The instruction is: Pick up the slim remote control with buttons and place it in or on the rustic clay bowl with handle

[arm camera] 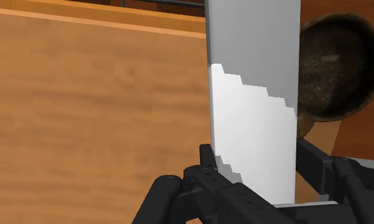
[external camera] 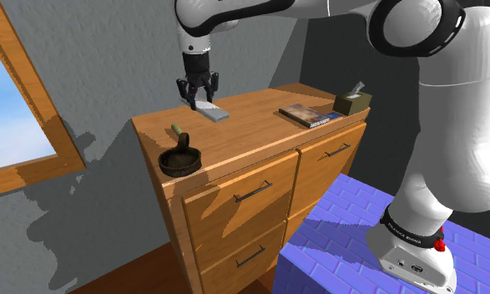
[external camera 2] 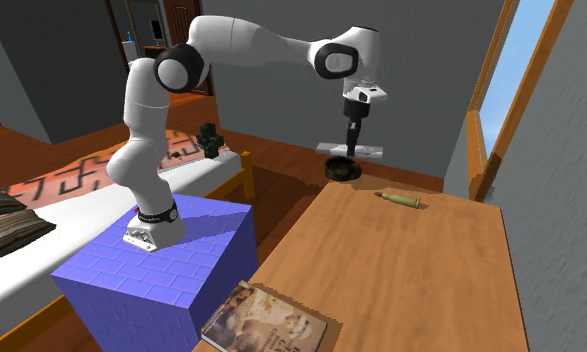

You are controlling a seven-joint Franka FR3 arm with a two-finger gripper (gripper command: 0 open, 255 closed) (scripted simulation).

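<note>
Over the wooden dresser (external camera: 260,125) in the shoulder view, the gripper (external camera: 199,102) clasps a grey slim remote (external camera: 212,112), apart from the dark handled bowl (external camera: 180,161). Second exterior view: the remote (external camera 2: 371,151) hangs level. Wrist view: black fingers (arm camera: 319,162) pinch the remote (arm camera: 252,95), with the bowl (arm camera: 335,70) beyond its edge.

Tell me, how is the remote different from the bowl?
The remote is pale grey, flat and long; the bowl is dark brown, round and hollow. The hand clasps the remote; the bowl sits untouched on the dresser. Both are much smaller than the dresser top.
</note>
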